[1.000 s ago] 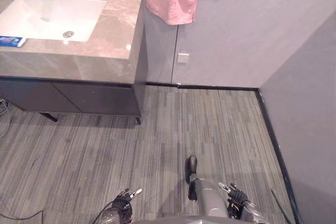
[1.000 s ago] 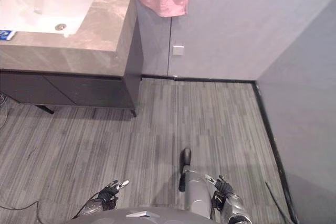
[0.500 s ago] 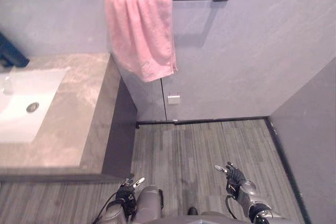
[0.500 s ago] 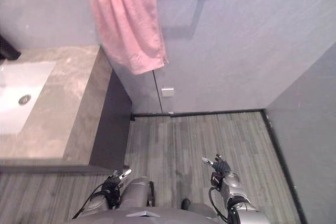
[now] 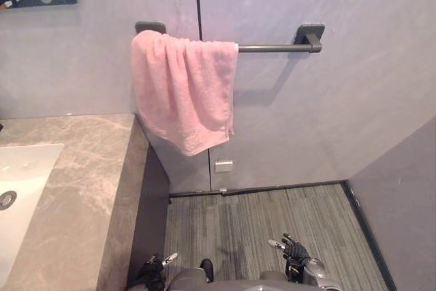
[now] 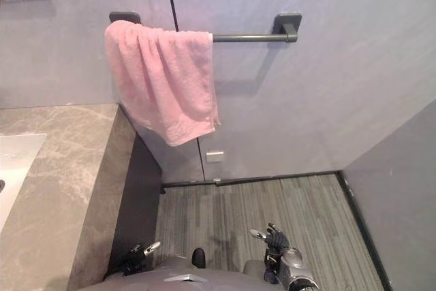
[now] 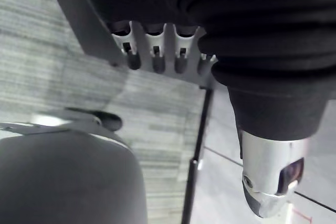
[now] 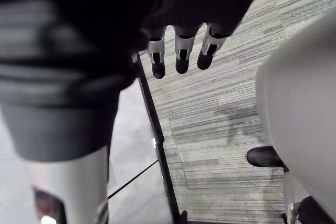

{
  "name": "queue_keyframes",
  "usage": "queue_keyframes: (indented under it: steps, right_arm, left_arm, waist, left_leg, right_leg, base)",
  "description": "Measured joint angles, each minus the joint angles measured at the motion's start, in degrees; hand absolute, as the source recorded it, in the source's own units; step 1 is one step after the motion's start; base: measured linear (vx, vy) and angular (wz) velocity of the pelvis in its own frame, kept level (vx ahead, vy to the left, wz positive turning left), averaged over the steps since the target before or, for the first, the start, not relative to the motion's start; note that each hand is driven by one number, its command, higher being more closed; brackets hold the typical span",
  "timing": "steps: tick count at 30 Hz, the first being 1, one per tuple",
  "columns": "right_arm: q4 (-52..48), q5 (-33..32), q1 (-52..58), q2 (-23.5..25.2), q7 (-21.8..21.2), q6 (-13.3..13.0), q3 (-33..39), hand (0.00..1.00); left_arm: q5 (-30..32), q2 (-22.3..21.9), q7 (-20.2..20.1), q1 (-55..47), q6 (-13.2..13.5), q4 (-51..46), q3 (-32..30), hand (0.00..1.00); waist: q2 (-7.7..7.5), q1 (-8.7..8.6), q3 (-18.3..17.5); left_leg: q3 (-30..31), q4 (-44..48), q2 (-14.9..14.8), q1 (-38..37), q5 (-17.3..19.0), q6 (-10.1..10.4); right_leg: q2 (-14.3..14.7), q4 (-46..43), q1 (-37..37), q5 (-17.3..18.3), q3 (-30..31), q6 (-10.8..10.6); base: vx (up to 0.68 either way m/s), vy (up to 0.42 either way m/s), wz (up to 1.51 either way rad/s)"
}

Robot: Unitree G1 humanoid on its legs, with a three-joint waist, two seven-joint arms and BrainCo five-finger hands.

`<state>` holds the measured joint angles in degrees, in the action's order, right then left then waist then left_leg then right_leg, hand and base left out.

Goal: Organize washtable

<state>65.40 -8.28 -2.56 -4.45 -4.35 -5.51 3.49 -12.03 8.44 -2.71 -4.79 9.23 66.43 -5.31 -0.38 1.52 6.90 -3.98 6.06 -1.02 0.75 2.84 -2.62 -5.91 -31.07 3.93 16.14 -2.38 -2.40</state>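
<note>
**First:** What do we record for the table?

**Second:** We count one grey marbled stone table (image 5: 82, 175) at the left, set against the wall. One white basin (image 5: 24, 182) is sunk into its top, with one round metal drain (image 5: 5, 200) at the edge of the view. Below the top we note one dark cabinet side (image 5: 153, 216).

**First:** And the wall?

**Second:** One dark metal rail (image 5: 276, 48) is held on two brackets. One pink terry towel (image 5: 184, 90) is draped over the rail's left half. It hangs just beside the table's end, and we cannot tell whether it touches. Its lower corner sits above one small white wall plate (image 5: 223, 165).

**First:** The hands?

**Second:** We count two, both low over the grey striped floor (image 5: 272, 209) and well apart from the towel. The left hand (image 5: 155, 268) is near the foot of the cabinet. In its wrist view the fingers (image 7: 154, 59) lie straight in a row, grasping nothing. The right hand (image 5: 294, 253) hangs further right. Its fingers (image 8: 181, 59) are likewise relaxed and empty.
</note>
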Motion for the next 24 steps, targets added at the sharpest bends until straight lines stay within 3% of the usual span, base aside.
queue_keyframes:
  steps: [1, 3, 4, 6, 7, 10, 14, 18, 24]
  right_arm:
    - [-0.07, 0.0, 0.0, 0.05, -0.01, 0.01, -1.18, 0.0]
    - [-0.15, 0.02, 0.21, 0.65, 0.05, 0.01, -2.53, 0.0]
    - [-0.33, 0.07, 0.57, 1.06, 0.1, 0.03, -3.77, 0.0]
    - [-2.98, 0.45, 0.79, 0.45, 0.59, 0.08, -5.55, 0.0]
    - [-6.36, 0.45, 0.79, -0.13, 0.64, -0.03, -6.3, 0.0]
    - [-12.52, 0.41, 0.82, -1.29, 1.01, -0.49, -8.37, 0.0]
    - [-21.46, 0.28, 1.33, -1.29, 1.85, -0.51, -10.81, 0.0]
    - [-33.74, -0.97, 0.5, -1.38, 2.1, -2.59, -12.61, 0.0]
    - [-36.89, -1.33, -9.18, -1.91, 1.82, -3.96, -18.88, 0.0]
  left_arm:
    - [-0.04, 0.0, 0.16, -0.04, 0.07, -0.29, 0.99, 0.0]
    - [-0.05, 1.07, 0.5, -0.61, 0.16, -0.6, 1.44, 0.0]
    - [-0.11, 2.04, 0.85, -1.16, 0.18, -0.88, 1.51, 0.0]
    - [-0.61, 1.09, 1.17, -1.79, 0.59, -1.38, 1.8, 0.0]
    - [-0.98, 0.74, 1.22, -1.77, 0.73, -1.46, 1.85, 0.0]
    - [-2.72, -1.27, 1.23, -1.76, 1.05, -2.77, 3.56, 0.0]
    - [-2.7, -2.3, 0.95, -1.37, 1.36, -5.4, 6.66, 0.0]
    - [-3.44, -2.32, 0.9, -1.15, 2.21, -8.24, 8.27, 0.0]
    - [-3.43, -1.45, 0.77, -1.55, 2.25, -8.78, 9.44, 0.0]
  waist:
    - [-0.05, 0.01, -0.43]
    - [-2.39, 0.03, -1.73]
    - [-4.57, 0.0, -2.97]
    - [-3.62, -0.04, -4.65]
    - [-2.17, -0.29, -5.21]
    - [-0.17, -0.86, -6.22]
    - [-0.5, -0.98, -6.06]
    - [-1.31, -0.98, -6.05]
    - [-1.31, -0.48, -6.05]
  left_leg:
    - [0.15, -0.01, -0.64, 0.01, 0.38, 0.87]
    - [0.25, -0.56, -0.08, 0.3, 1.48, 2.75]
    - [0.23, -1.5, 0.78, -0.24, 1.4, 3.81]
    - [0.24, -3.84, -0.9, -1.14, -0.1, 5.88]
    - [0.27, -5.8, -2.07, -1.46, -1.45, 6.79]
    - [0.55, -9.35, -4.27, -1.45, -3.47, 7.83]
    - [0.72, -10.12, -5.47, -1.54, -3.71, 8.19]
    - [-0.24, -10.91, -4.95, -1.55, -3.67, 8.16]
    - [-0.95, -10.82, -4.06, -1.43, -3.53, 7.92]
  right_leg:
    - [-0.57, 6.53, 0.23, -0.91, 0.12, -1.33]
    - [-1.94, 14.39, 0.3, -7.99, 1.63, -2.23]
    - [-2.98, 16.69, 0.04, -9.0, 1.78, -3.63]
    - [-1.48, 19.43, -0.03, -8.83, 1.49, -3.46]
    - [-0.12, 21.39, 0.02, -9.74, 1.42, -2.91]
    - [2.38, 25.73, -0.75, -12.42, 0.93, -1.54]
    - [3.7, 27.1, -1.21, -13.16, 0.43, -0.96]
    - [3.53, 28.69, -1.3, -13.83, 1.03, -1.48]
    - [2.64, 30.55, -1.68, -15.45, 1.66, -1.96]
  base:
    - [-0.28, 0.026, 0.03]
    - [-0.2, -0.089, 0.03]
    - [-0.03, -0.228, -0.04]
    - [0.03, -0.232, -0.1]
    - [0.06, -0.183, -0.08]
    - [0.09, -0.137, -0.04]
    - [0.09, -0.069, -0.01]
    - [0.08, 0.028, -0.08]
    - [0.01, 0.047, -0.07]
